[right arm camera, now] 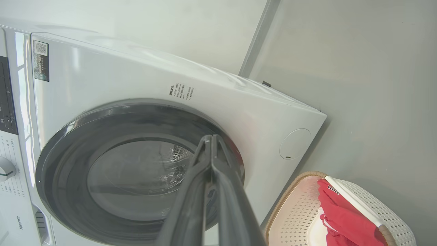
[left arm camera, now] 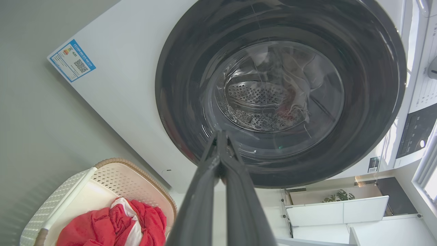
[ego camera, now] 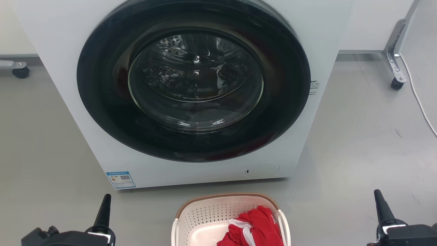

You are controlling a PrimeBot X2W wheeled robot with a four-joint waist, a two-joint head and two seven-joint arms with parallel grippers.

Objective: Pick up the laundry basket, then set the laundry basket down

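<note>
Laundry basket (ego camera: 208, 212): cream-white with a brown rim, stood on the floor (ego camera: 358, 136) at 6 o'clock in the head view, just before the washing machine (ego camera: 61, 51).

Contents: a red garment (ego camera: 254, 229) lay heaped toward the basket's 4 o'clock.

Left end effector (ego camera: 105, 205): at 7 o'clock, fingers pressed together, empty, well apart from the basket.

Right end effector (ego camera: 379, 200): at 5 o'clock, likewise pressed together and empty.

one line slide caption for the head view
Cream-white perforated plastic laundry basket holding red cloth sits before the white front-loading washing machine, left pincer and right pincer shut, flanking it.
</note>
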